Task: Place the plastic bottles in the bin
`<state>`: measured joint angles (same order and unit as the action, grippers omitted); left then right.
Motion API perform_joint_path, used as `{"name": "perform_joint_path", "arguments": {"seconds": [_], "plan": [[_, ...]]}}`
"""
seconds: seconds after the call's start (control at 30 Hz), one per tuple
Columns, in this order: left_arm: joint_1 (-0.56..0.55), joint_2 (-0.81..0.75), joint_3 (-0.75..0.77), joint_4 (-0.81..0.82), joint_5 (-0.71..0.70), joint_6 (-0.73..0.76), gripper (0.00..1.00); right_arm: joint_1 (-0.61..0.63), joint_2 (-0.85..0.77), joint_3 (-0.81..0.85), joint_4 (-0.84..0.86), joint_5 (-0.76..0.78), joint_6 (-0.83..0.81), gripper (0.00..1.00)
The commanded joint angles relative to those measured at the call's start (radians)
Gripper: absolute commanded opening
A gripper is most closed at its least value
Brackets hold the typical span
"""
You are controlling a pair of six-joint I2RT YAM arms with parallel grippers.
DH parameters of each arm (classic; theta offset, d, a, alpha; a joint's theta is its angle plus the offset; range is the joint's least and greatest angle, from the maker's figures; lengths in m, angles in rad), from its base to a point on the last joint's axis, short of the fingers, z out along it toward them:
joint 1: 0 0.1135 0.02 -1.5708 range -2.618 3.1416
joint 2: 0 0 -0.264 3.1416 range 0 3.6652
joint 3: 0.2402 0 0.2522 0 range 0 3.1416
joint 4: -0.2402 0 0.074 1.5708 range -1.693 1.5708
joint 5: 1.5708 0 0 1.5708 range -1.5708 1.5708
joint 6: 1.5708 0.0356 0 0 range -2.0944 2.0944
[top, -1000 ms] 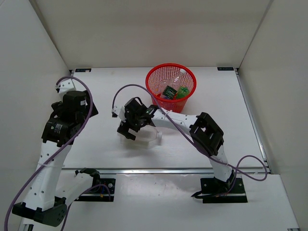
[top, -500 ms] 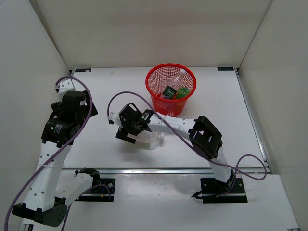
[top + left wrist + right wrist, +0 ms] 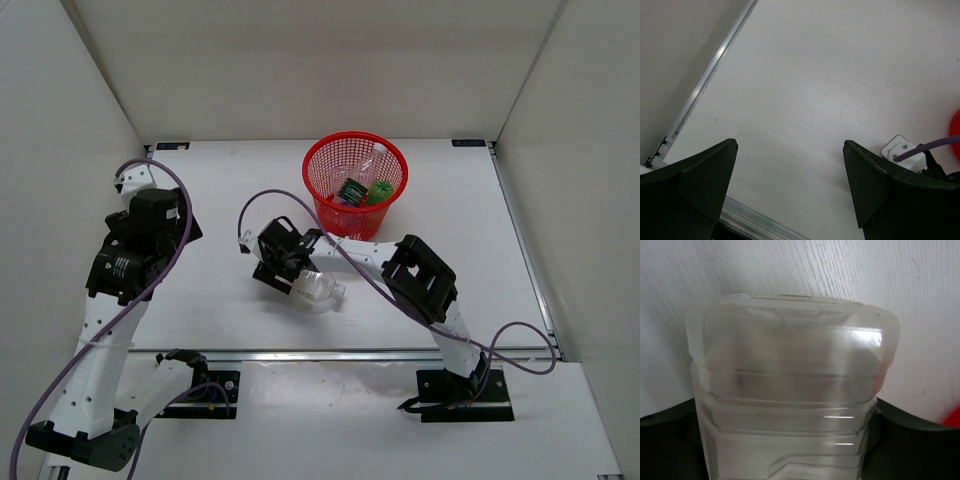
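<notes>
The red mesh bin (image 3: 356,183) stands at the back middle of the table. Inside it I see a small green bottle (image 3: 379,192), a clear bottle (image 3: 368,166) and a dark green label. My right gripper (image 3: 290,275) is shut on the larger clear squarish bottle (image 3: 318,291), held down at the table, left and in front of the bin. The bottle's ribbed base fills the right wrist view (image 3: 790,390) between the dark fingers. My left gripper (image 3: 790,190) is open and empty over bare table at the left (image 3: 150,225).
White walls close the table on the left, back and right. A metal rail (image 3: 350,353) runs along the front edge. The right arm's purple cable (image 3: 300,195) loops over the table left of the bin.
My right gripper has turned the clear squarish bottle and closed on it; the bottle's base now points toward the front right. The left arm has not moved.
</notes>
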<state>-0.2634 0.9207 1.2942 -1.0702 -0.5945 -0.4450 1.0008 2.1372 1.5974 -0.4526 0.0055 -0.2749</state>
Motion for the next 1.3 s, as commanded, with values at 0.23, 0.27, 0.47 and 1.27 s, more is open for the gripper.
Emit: {"name": "perform_joint_path", "arguments": {"seconds": [0.23, 0.27, 0.47, 1.27], "plan": [[0.013, -0.005, 0.014, 0.013, 0.012, 0.006, 0.98, -0.001, -0.164, 0.125, -0.061, 0.034, -0.004, 0.23], [0.012, -0.002, 0.013, 0.016, 0.016, 0.009, 0.99, -0.008, -0.193, 0.168, -0.067, 0.033, 0.000, 0.24], [0.015, 0.018, 0.030, 0.033, 0.077, 0.009, 0.99, -0.085, -0.335, 0.344, -0.045, 0.027, 0.032, 0.23], [-0.025, 0.168, 0.057, 0.156, 0.193, 0.012, 0.99, -0.550, -0.435, 0.088, 0.356, -0.220, 0.238, 0.99]]}}
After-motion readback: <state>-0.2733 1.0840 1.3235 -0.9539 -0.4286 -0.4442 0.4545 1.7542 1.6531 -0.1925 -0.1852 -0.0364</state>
